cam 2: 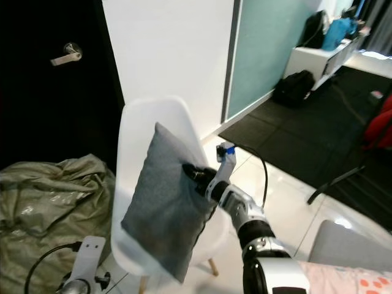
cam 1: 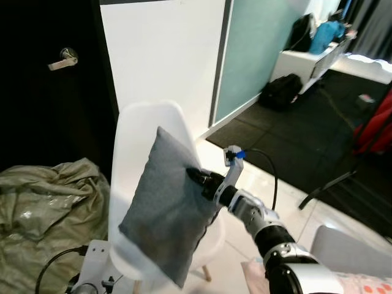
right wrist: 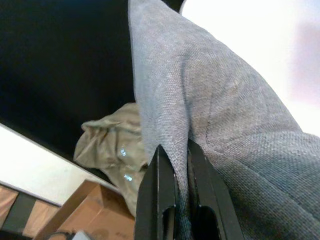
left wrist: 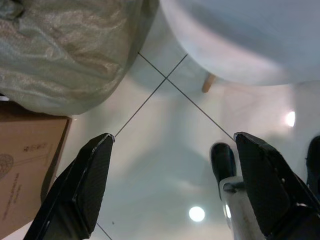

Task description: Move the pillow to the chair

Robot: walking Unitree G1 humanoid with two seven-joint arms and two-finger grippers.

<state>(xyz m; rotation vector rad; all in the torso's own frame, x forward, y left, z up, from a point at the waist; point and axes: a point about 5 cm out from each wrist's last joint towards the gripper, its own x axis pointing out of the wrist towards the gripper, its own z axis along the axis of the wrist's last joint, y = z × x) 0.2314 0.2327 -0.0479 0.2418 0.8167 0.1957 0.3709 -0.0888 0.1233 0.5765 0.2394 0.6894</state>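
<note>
A grey pillow hangs tilted in front of the backrest of a white shell chair with wooden legs. My right gripper is shut on the pillow's right edge, and the right wrist view shows the fabric pinched between the two black fingers. I cannot tell whether the pillow rests on the seat. My left gripper hangs low beside the chair, open with nothing in it, over pale floor tiles.
A crumpled olive-green cover lies on the floor left of the chair, next to a cardboard box. A black door stands behind. A dark mat, a black backpack and a red object are to the right.
</note>
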